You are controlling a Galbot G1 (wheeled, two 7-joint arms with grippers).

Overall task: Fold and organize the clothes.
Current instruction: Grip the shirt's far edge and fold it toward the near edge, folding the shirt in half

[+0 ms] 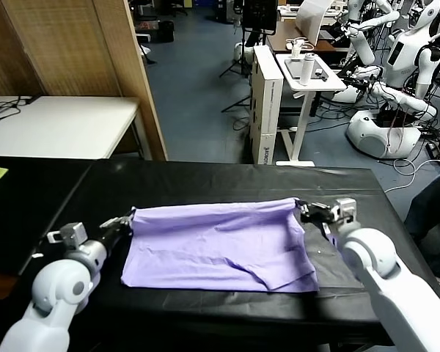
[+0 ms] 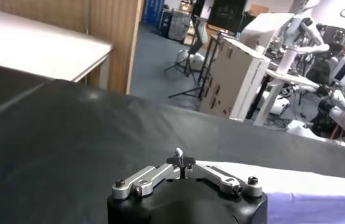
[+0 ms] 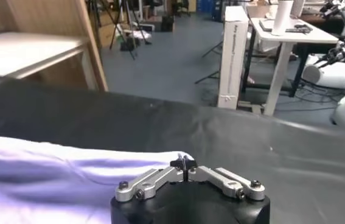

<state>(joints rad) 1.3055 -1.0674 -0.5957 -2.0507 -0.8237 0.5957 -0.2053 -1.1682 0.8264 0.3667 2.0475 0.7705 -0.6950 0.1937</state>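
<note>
Thin lavender-purple T-shirt point(image 1: 220, 246) lies on the black tabletop point(image 1: 205, 180); left end effector point(image 1: 125, 219) and right end effector point(image 1: 308, 212) pinch its far corners, so move both evenly, keeping the edge taut.

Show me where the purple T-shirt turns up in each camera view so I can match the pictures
Head view: the purple T-shirt lies spread across the middle of the black table.
Left wrist view: only a pale strip of it, beside the left end effector.
Right wrist view: rumpled cloth beside the right end effector.
Shared landmark: the tall white box on the floor beyond the table.
</note>
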